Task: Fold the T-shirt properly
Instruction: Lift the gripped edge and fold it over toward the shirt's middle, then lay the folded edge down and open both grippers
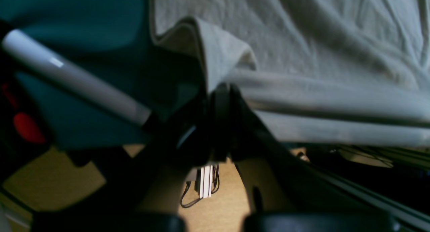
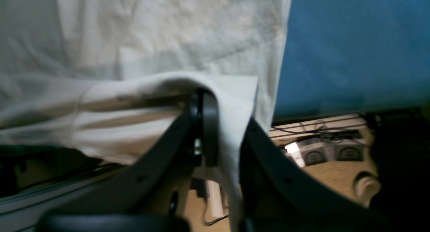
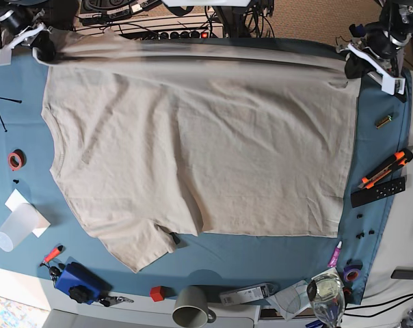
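The T-shirt [image 3: 200, 150] lies spread over the blue table cloth [image 3: 261, 256], its far edge lifted and stretched between the two arms. The left gripper [image 1: 221, 90] is clamped shut on the far right corner of the fabric, and the right gripper [image 2: 215, 124] is pinched shut on the far left corner. To fold well, I judge both should travel toward the near edge together, level and at matching speed, keeping the hem taut so the cloth lays over itself without wrinkles, clear of the cutter [image 3: 383, 169] at right.
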Robot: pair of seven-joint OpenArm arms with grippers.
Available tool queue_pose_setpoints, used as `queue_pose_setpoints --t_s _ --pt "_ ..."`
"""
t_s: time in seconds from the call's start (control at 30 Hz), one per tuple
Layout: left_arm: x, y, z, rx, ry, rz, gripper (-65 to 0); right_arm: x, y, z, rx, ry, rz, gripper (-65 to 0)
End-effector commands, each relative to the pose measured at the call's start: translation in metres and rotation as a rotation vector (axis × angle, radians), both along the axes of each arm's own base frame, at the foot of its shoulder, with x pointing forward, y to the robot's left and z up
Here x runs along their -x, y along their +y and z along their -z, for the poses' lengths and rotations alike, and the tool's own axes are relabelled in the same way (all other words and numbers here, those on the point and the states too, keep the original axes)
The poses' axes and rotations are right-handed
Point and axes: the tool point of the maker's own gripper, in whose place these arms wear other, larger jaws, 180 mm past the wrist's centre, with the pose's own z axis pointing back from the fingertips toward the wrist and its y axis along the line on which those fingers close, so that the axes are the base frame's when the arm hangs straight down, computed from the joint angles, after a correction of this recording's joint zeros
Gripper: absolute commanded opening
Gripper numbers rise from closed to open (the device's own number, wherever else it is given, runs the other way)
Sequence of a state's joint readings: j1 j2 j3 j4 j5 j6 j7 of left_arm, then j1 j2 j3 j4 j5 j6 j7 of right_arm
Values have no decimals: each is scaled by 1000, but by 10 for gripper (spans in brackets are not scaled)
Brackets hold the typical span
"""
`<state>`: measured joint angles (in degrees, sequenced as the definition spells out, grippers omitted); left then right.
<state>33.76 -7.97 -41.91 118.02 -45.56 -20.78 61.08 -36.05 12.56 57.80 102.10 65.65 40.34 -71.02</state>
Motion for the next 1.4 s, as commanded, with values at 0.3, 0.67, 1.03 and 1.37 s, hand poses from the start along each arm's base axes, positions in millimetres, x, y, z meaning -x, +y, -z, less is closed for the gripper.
queue_pose_setpoints --t_s 0.3,0.67,1.03,1.37 --pt "-18 27 -3 -158 -24 -67 -650 -40 -1 -6 84 -65 -54 -650" --pt "-42 24 -14 -157 -107 -58 -650 -76 -8 -21 129 -161 -40 -650" --pt "-85 25 -14 -256 -153 -30 -650 -110 17 0 226 -142 -148 -650" --pt "-106 16 -23 -239 -220 -11 -650 -156 17 -12 321 -189 -133 -650"
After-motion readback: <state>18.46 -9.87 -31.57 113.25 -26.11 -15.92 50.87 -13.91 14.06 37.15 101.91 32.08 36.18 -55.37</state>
